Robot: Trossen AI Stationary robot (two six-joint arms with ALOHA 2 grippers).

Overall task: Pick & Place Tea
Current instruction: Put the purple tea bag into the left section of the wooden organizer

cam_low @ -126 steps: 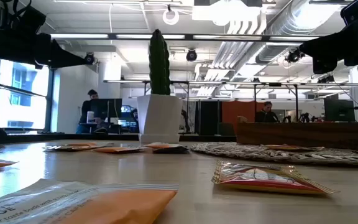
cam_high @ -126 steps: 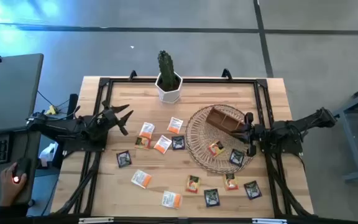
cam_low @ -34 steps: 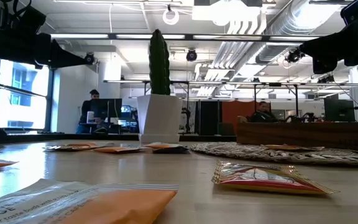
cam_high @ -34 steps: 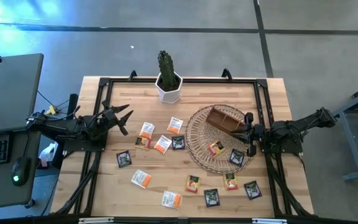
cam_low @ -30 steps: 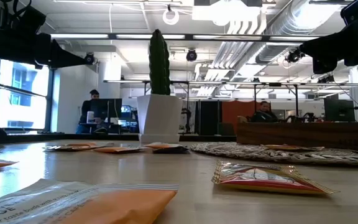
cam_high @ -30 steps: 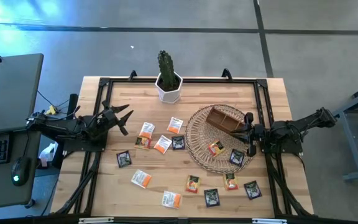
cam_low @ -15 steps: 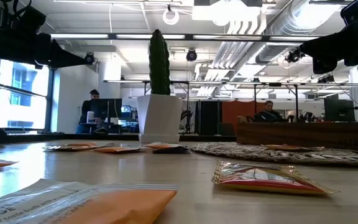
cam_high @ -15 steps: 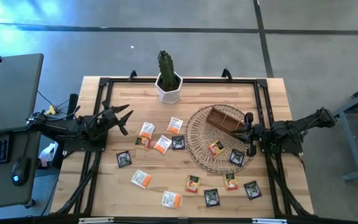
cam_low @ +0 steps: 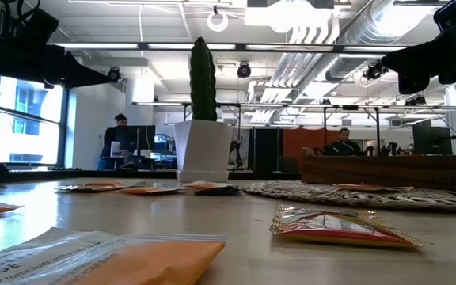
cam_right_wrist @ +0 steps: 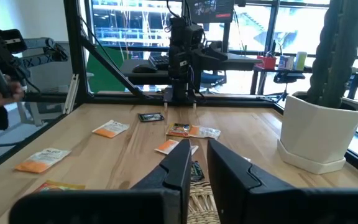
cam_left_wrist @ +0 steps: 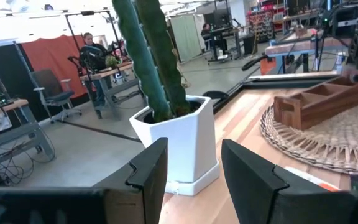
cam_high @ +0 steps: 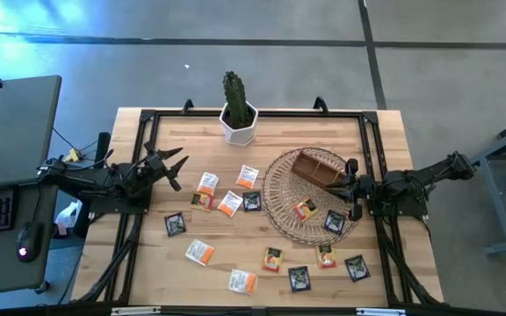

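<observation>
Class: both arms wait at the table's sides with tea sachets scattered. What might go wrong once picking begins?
1. The flat tea sachets lie flush on the wooden table, so fingers may slip off them.
2. The left gripper sits near the cactus in its white pot and might knock it.

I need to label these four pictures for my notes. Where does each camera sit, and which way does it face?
High view: above, looking down; both arms, wooden table.
Low view: at tabletop height, facing the room; arms overhead.
Left wrist view: on the left arm, facing the green cactus in a white pot; left gripper open.
Right wrist view: on the right arm, facing the left arm; right gripper open.
All four share the cactus.
</observation>
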